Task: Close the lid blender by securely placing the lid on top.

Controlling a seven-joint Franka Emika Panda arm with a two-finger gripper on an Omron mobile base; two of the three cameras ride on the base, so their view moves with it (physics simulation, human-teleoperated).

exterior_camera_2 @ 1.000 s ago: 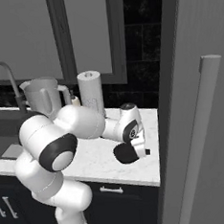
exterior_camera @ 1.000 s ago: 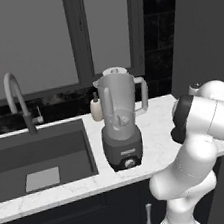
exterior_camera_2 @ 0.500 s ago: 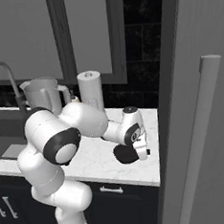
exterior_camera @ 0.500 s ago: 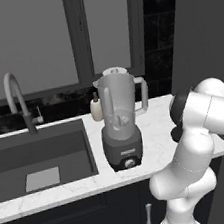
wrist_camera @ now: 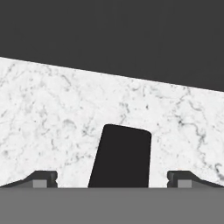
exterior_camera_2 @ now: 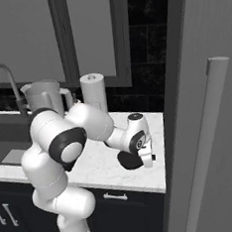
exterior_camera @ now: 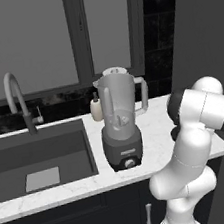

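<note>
Lowered further since a second ago, the claw [exterior_camera_2: 148, 161] now hangs at the lid [exterior_camera_2: 129, 159], lower centre of the right base view, fingers [wrist_camera: 43, 178] spread wide either side of the black disc on the marble tabletop [exterior_camera_2: 99, 161]. Mid-frame in the left base view, the blender [exterior_camera: 119, 118] stands uncovered beside the sink [exterior_camera: 37, 157].

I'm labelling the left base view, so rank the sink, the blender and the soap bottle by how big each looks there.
1. Sink, widest by far.
2. Blender, tall, and nearer the camera than the bottle.
3. Soap bottle, smallest, partly hidden behind the blender.
</note>
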